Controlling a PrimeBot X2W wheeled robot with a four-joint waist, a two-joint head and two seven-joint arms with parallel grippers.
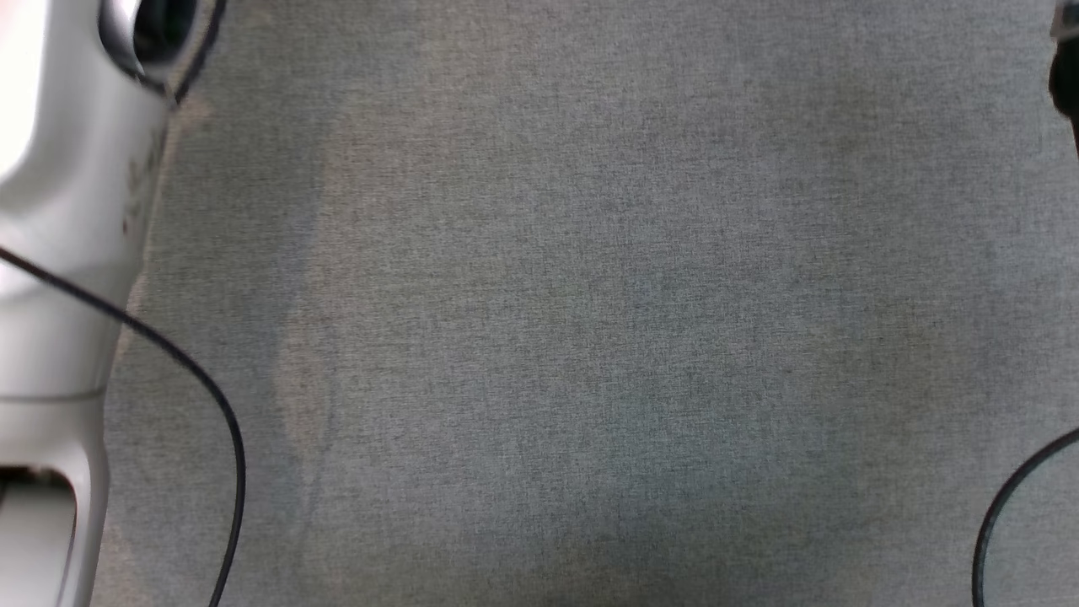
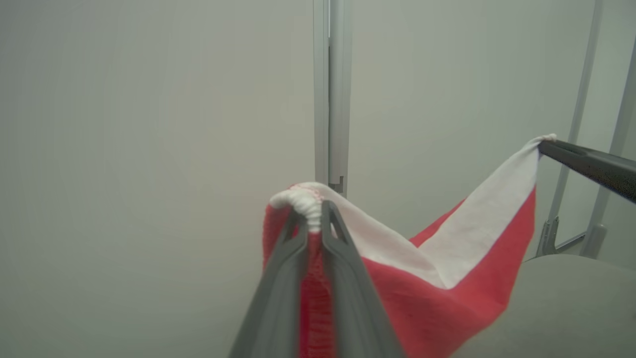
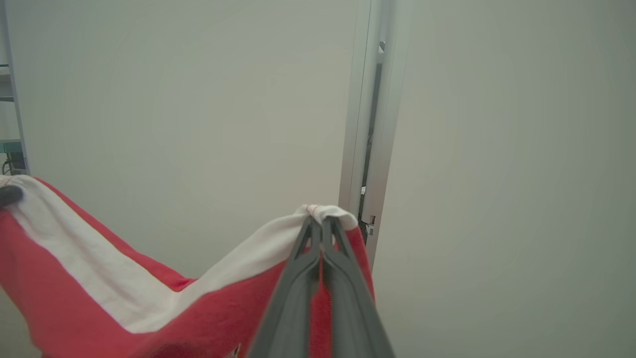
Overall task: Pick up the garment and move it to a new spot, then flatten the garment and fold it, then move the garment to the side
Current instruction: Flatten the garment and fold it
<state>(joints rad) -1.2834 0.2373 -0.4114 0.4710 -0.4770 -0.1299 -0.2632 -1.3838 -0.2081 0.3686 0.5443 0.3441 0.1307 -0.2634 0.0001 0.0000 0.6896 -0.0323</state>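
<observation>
red cloth with a broad white band — the garment [image 2: 447,293] hangs in the air, slung between your two end effectors and sagging to a v in the middle. your left end effector [image 2: 314,223] is clamped narrow on a bunched, ribbed white edge at one end. your right end effector [image 3: 322,228] is pinched tight on the white corner at the other end. behind the garment you see a pale wall [image 2: 149,124] and an upright metal post [image 2: 330,99]. in the head view the grey fabric worktop [image 1: 590,337] lies below — your pale left forearm [image 1: 59,211] and a black cable [image 1: 181,362] show along its left side.
</observation>
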